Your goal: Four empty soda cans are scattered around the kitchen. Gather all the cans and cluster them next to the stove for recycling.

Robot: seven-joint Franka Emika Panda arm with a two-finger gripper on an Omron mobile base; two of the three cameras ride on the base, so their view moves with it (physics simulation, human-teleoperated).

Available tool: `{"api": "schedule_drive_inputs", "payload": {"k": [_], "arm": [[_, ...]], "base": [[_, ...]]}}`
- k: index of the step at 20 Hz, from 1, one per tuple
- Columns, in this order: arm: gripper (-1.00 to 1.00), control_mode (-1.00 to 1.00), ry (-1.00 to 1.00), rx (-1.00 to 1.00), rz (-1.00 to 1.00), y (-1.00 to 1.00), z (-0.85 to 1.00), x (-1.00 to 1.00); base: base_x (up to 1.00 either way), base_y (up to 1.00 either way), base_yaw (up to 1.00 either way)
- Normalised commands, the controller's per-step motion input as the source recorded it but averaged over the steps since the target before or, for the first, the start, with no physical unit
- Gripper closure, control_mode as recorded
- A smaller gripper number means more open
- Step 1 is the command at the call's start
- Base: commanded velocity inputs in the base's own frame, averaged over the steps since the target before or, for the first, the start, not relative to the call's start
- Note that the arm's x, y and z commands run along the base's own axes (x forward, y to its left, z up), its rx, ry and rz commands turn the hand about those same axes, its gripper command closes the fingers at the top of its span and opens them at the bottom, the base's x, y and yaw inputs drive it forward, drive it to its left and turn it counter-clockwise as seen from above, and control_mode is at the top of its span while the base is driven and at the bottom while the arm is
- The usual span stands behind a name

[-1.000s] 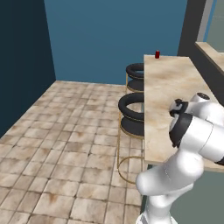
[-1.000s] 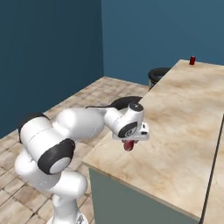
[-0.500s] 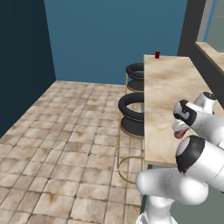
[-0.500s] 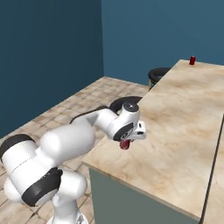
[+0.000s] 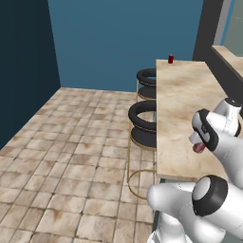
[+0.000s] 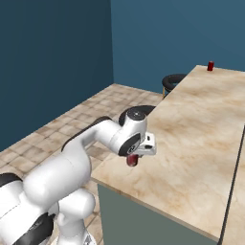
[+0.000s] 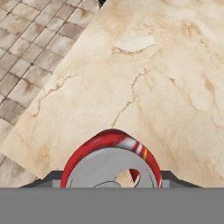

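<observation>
Red soda can (image 7: 111, 164) — silvery top facing the hand camera, close against the lens; red body (image 6: 132, 160) visible under the hand in the right base view, hanging just above the near end of the beige marble counter (image 6: 201, 124). Seen from the left base view as a small reddish end (image 5: 198, 147) below the wrist, over the counter's near part.

Gripper (image 6: 134, 157) — closed on this red soda can, dark finger tips at either side of its rim in the hand view; jaws held apart by the can's width. Pointing down at the counter top.

Second red soda can (image 5: 171, 59) — upright at the far end of the same counter, near the far corner on the side that faces the stools; also at (image 6: 210, 66). Well apart from the held can.

Stools — two, black ring-shaped seats on thin gold frames. Near stool (image 5: 142, 124) standing against the counter's long edge; far stool (image 5: 146, 77) behind it, closer to the far can.

Floor (image 5: 66, 161) — brown tiles, running from the stools to the walls; a strip also visible beside the counter edge in the hand view (image 7: 30, 48).

Walls (image 5: 118, 38) — blue, darker on the side wall.
</observation>
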Motion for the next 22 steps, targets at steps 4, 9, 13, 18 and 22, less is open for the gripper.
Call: {"api": "schedule_drive_inputs", "payload": {"k": [4,9,13,18,22], "arm": [[1.0,-1.0,0.11,-0.01,-0.12,0.15,0.07,-0.39],[1.0,-1.0,0.15,0.0,-0.12,0.11,0.12,-0.26],[1.0,-1.0,0.12,0.0,-0.13,0.14,0.06,-0.24],[1.0,-1.0,0.1,-0.02,-0.08,0.09,0.02,-0.11],[1.0,-1.0,0.01,0.0,-0.01,0.0,0.0,0.0]], "base": [[0.0,0.0,0.0],[0.0,0.0,0.0],[0.0,0.0,0.0],[0.0,0.0,0.0],[0.0,0.0,0.0]]}}
